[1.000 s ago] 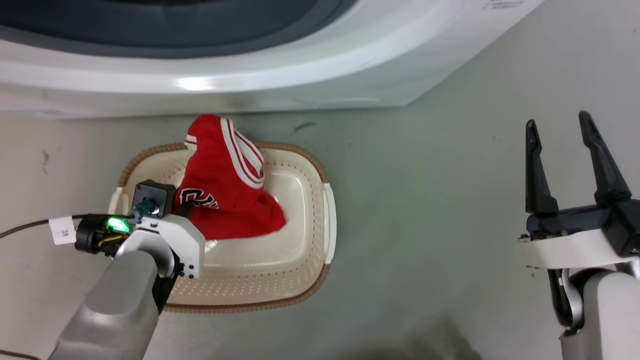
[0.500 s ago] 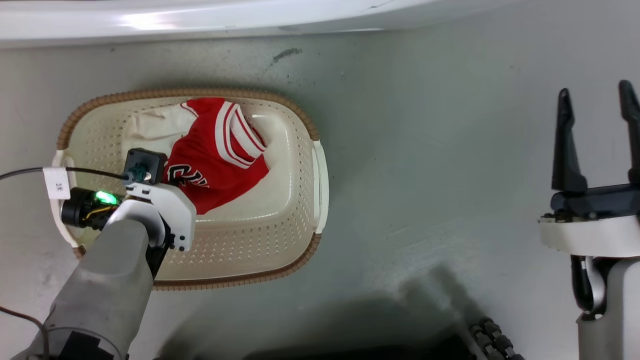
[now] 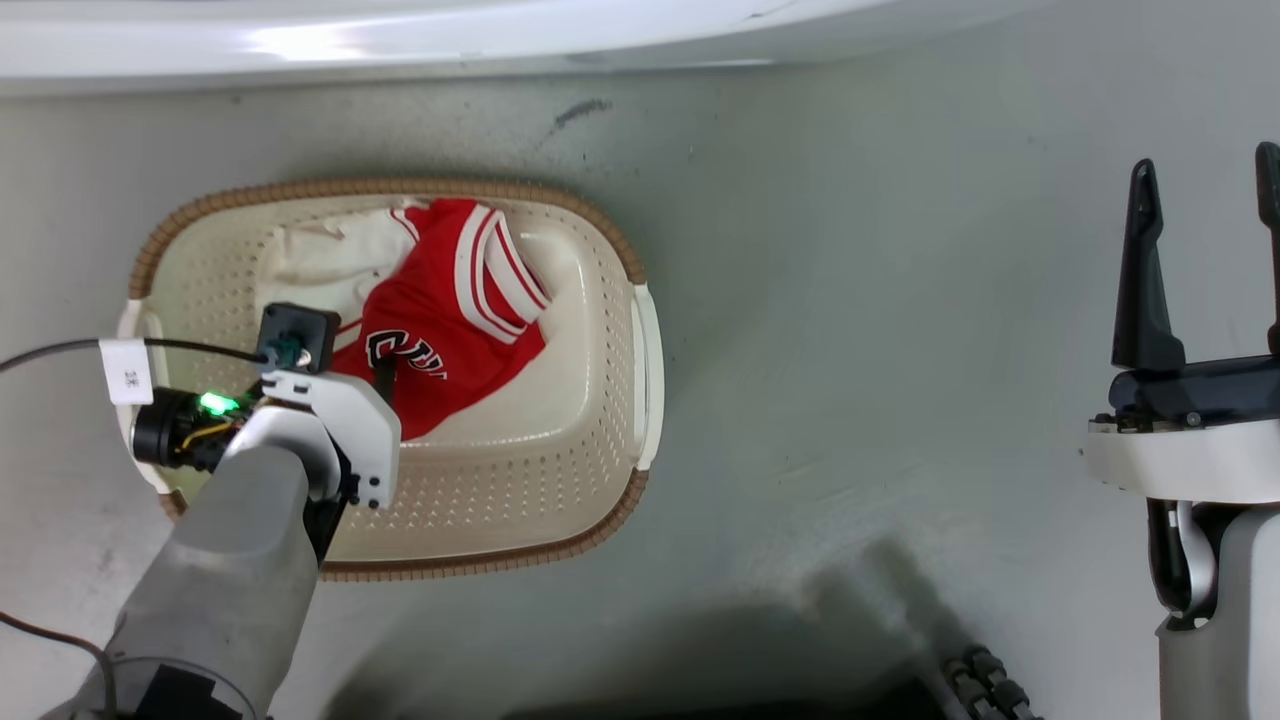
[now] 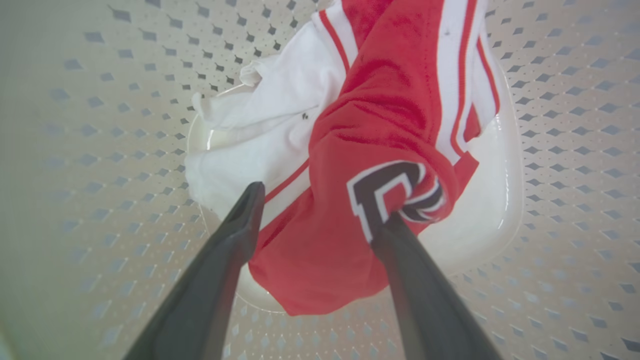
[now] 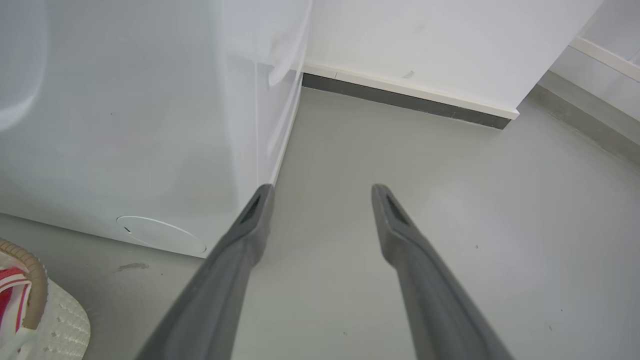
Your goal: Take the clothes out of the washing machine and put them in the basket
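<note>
The cream basket (image 3: 600, 225) with a brown rim stands on the floor before the washing machine (image 3: 500, 40). Inside it lie the clothes: a red jersey (image 3: 450, 310) with striped trim and a white cloth (image 3: 320, 260). My left gripper (image 3: 383, 378) points down into the basket. In the left wrist view it (image 4: 320, 205) is open over the red jersey (image 4: 380, 115). A lettered fold rests against one fingertip (image 4: 387, 225), and the white cloth (image 4: 260, 115) lies beyond. My right gripper (image 3: 1205, 165) hangs open over bare floor, right of the basket.
A cable with a white tag (image 3: 125, 370) runs off my left wrist. My dark base (image 3: 900, 690) shows at the bottom edge. The right wrist view has the machine's white side (image 5: 150, 125), the basket's corner (image 5: 30, 280), and a wall with dark skirting (image 5: 400, 97).
The camera has tilted down, so the machine's porthole has left the picture. The red jersey, held up in a peak a second ago, now lies lower in the basket.
</note>
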Motion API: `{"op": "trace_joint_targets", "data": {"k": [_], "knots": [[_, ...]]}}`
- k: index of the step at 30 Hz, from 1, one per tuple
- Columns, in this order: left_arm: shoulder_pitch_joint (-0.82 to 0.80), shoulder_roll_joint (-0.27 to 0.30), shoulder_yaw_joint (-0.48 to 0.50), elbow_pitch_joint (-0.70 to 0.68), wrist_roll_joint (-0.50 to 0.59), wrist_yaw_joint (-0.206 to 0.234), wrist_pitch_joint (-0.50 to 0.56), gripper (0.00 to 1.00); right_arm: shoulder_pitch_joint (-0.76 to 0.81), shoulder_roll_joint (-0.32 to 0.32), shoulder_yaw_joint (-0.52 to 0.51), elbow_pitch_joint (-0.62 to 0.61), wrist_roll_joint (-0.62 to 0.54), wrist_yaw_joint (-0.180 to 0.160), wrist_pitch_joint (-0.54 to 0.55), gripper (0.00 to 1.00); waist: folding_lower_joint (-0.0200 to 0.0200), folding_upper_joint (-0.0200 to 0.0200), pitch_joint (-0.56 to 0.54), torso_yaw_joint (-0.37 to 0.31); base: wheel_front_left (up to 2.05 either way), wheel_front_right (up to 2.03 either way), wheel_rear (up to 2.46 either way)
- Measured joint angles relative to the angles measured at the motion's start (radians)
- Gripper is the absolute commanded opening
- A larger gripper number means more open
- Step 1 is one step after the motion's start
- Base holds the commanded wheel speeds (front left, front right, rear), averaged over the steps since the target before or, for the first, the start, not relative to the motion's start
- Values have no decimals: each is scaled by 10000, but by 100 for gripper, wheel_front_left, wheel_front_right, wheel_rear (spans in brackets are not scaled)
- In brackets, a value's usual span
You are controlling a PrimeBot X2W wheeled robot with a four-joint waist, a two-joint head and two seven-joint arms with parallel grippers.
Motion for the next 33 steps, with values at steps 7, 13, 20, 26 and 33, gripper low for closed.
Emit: {"op": "trace_joint_targets", "data": {"k": [7, 13, 20, 26, 33], "knots": [[519, -29, 36, -560, 8, 8, -81, 100, -8, 0, 54, 412, 0, 0, 0, 100, -1, 0, -957, 34, 0, 0, 0], [1430, 86, 537, -2121, 111, 184, -109, 100, 13, 0, 31, 673, 2, 0, 0, 100, -2, 0, -1954, 105, 0, 0, 0], [2648, 144, 1166, -3641, 564, 267, -107, 100, 288, 0, -17, 1012, 27, 0, 0, 100, -3, 0, -3041, 199, 0, 0, 0], [3525, 13, 1967, -5292, 965, 226, -109, 100, 694, 0, -125, 1235, 31, 0, 0, 100, -3, 0, -3862, 285, 0, 0, 0], [4300, -272, 2736, -6920, 1536, 88, -109, 100, 1205, -2, -176, 1499, 71, 0, 0, 100, -3, 0, -4893, 290, 0, 0, 0]]}}
